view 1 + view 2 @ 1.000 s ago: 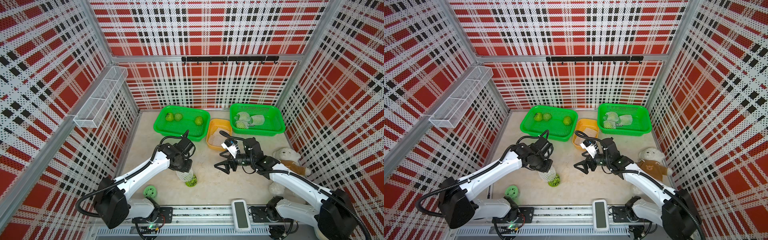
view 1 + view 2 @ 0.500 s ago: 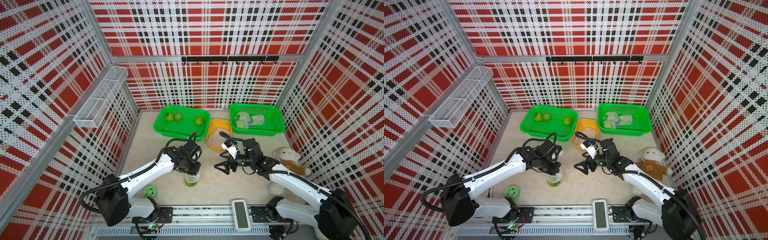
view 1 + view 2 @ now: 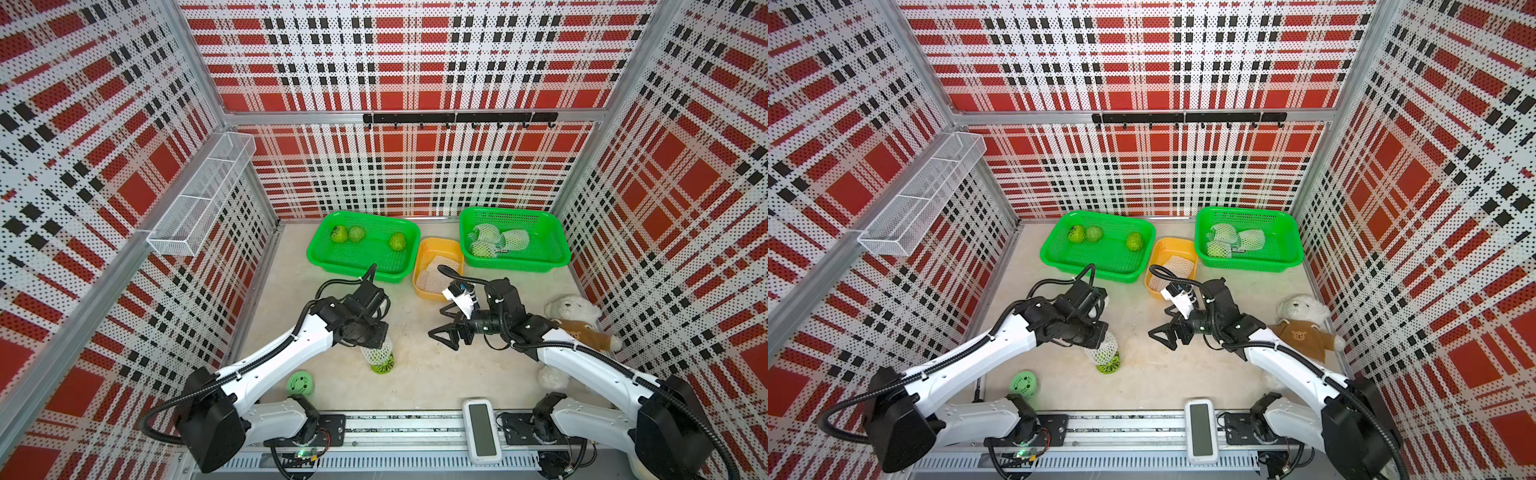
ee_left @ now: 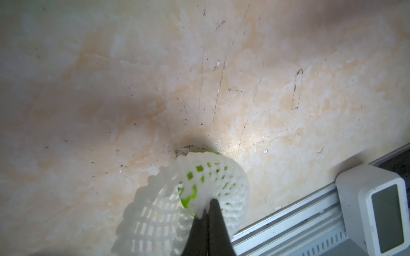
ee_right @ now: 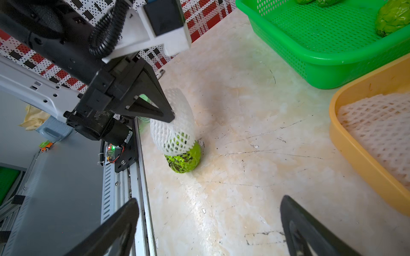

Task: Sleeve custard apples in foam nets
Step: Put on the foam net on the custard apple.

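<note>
Bright even light, top views bowed at edges, left-wrist view soft, tabletop [image 4: 255, 137] glare

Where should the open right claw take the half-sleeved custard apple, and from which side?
Probably the custard apple's bare lower half, low from the right claw's side: the foam net covers only its top, where the left claw pinches the rim.

The left gripper [image 3: 380, 340] has swung slightly to its right, and its pinched foam net [image 3: 376, 353] now stands straighter over the custard apple [image 3: 383, 366].
</note>
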